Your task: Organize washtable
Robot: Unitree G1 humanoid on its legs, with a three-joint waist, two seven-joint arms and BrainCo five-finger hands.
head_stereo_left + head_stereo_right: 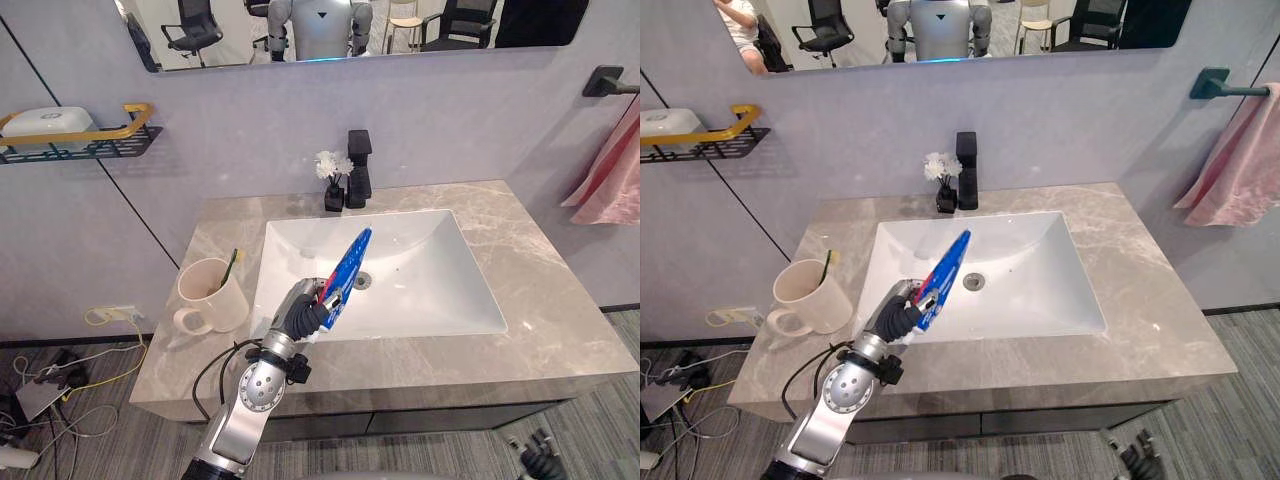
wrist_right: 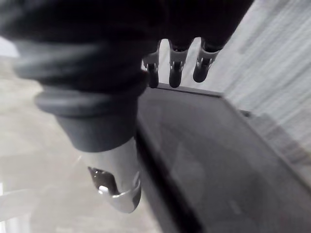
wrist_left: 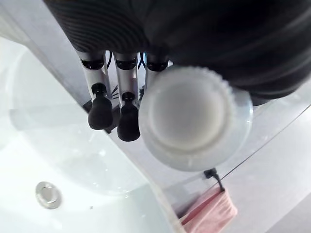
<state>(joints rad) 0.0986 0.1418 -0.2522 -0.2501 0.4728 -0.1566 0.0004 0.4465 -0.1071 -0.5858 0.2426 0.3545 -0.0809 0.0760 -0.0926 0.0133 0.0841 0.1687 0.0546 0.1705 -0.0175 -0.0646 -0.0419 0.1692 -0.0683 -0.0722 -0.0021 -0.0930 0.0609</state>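
Over the front-left rim of the sink, the blue toothpaste tube stood tilted. Its flat tail aimed toward 1 o'clock and its white cap sat down by the palm. The left hand had its fingers curled round the tube's lower end. At 9 o'clock from it, on the marble counter, sat a cream mug with a toothbrush leaning inside. A black faucet and a small vase of white flowers stood at 12 o'clock behind the basin. The right hand hung low by the cabinet, fingers loosely straight and empty. The tube likely belonged in the mug. Done well, the hand would keep a firm grip, swing toward 9 o'clock, lower the tube cap-first clear of the brush, and release gently so the mug stayed put.
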